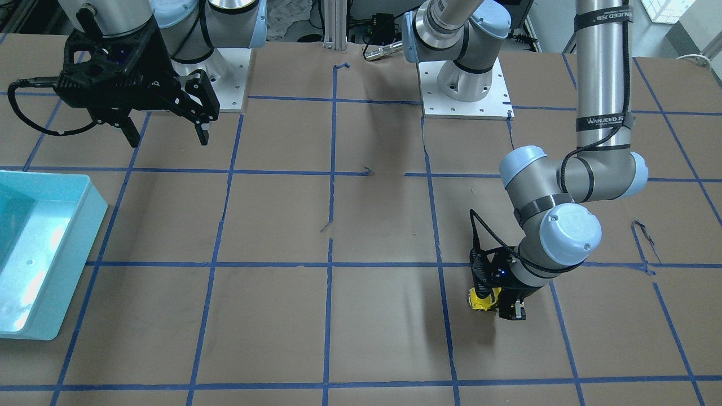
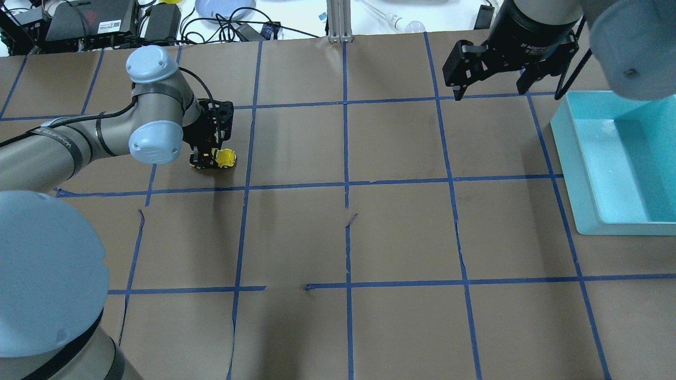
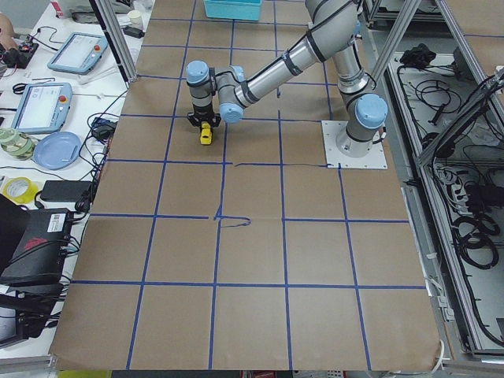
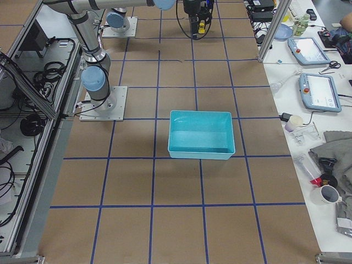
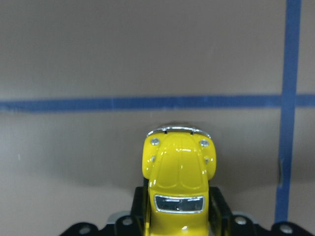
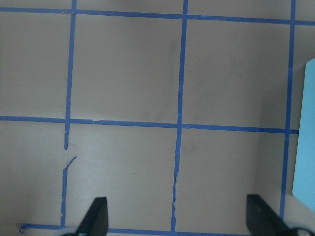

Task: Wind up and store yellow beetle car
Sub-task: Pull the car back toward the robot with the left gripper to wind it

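The yellow beetle car (image 5: 179, 172) sits between the fingers of my left gripper (image 2: 211, 158), its hood pointing away from the wrist. The gripper is shut on the car's sides, down at the brown table surface on the robot's left. The car also shows in the front view (image 1: 482, 299) and the overhead view (image 2: 226, 157). Whether its wheels touch the table I cannot tell. My right gripper (image 2: 490, 92) is open and empty, held high near the far edge of the teal bin (image 2: 575, 169); its fingers (image 6: 96, 216) frame bare table.
The teal bin (image 1: 84, 225) stands empty on the robot's right side. The table is brown paper with a blue tape grid (image 2: 346, 184). Cables and devices lie along the far edge (image 2: 158, 21).
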Tool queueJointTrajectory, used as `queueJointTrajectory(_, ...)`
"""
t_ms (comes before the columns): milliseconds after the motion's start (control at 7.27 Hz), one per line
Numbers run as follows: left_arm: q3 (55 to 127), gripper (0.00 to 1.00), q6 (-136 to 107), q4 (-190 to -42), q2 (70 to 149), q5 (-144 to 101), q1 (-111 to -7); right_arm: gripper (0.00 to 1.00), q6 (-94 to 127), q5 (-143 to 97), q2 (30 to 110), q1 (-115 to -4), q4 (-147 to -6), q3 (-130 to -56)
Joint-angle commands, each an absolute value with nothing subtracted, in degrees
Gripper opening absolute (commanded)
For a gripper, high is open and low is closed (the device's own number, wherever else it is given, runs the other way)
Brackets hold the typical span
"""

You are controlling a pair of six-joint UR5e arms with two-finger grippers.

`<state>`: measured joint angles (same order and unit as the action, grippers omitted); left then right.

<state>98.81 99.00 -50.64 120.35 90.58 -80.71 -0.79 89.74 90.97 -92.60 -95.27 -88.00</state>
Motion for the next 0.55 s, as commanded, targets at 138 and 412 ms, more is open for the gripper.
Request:
queueJointTrajectory(138,99.31,0.18,107.11,-49.22,120.41,90.62,-76.22,1.00,-0.79,89.74,90.97,-92.55,-95.27,-88.07)
queueJointTrajectory(412,99.84,0.18,107.58,-48.96,120.23,90.44,-73.75,1.00,-0.70,89.74,90.97,-92.64,-95.27,-87.98)
